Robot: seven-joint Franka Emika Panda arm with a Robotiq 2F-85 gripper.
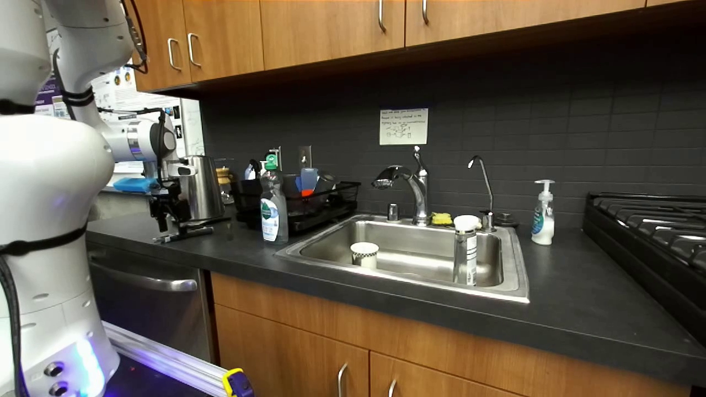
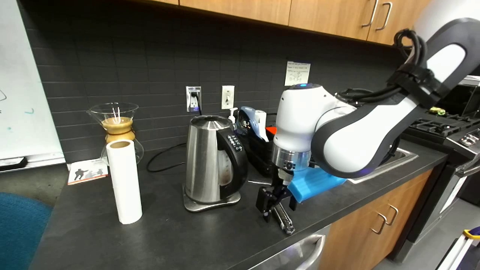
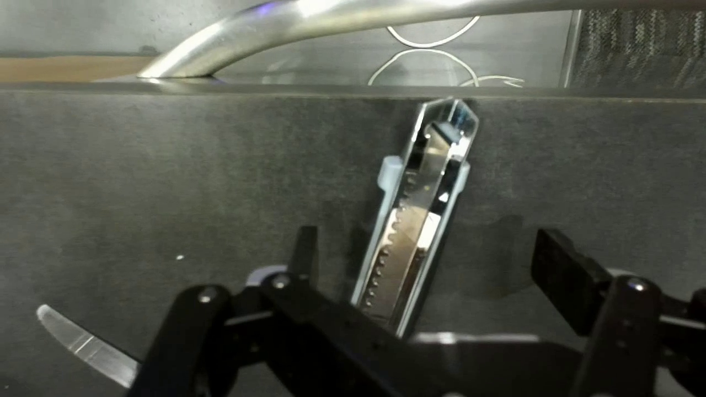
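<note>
The gripper [image 3: 427, 270] is found with its two fingers spread wide apart and gripping nothing. A long, narrow metallic implement [image 3: 408, 237], notched along one side and fitted with pale blue tabs towards one end, lies on the dark counter [image 3: 165, 182]; its exact kind could not be established. In the wrist view it lies between the fingers, a visible gap on either side, and appears nearer to the finger at the left of that view. Its long axis runs outward from the gripper's body, leaning moderately to the right of the same view, and its far end stops just short of the counter's front edge, beyond which a metal appliance handle [image 3: 309, 25] shows. The gap between the fingers thus crosses the implement's width, somewhat askew, rather than following its length. The near end is hidden behind the gripper and could not be checked. In an exterior view the gripper points downward, with the implement extending out from beneath it and a steel kettle [image 2: 204, 161] standing near. A pale blade-like strip [image 3: 83, 342] lies well apart from the implement, partly covered by the gripper. Whether the fingertips touch the counter cannot be determined.
</note>
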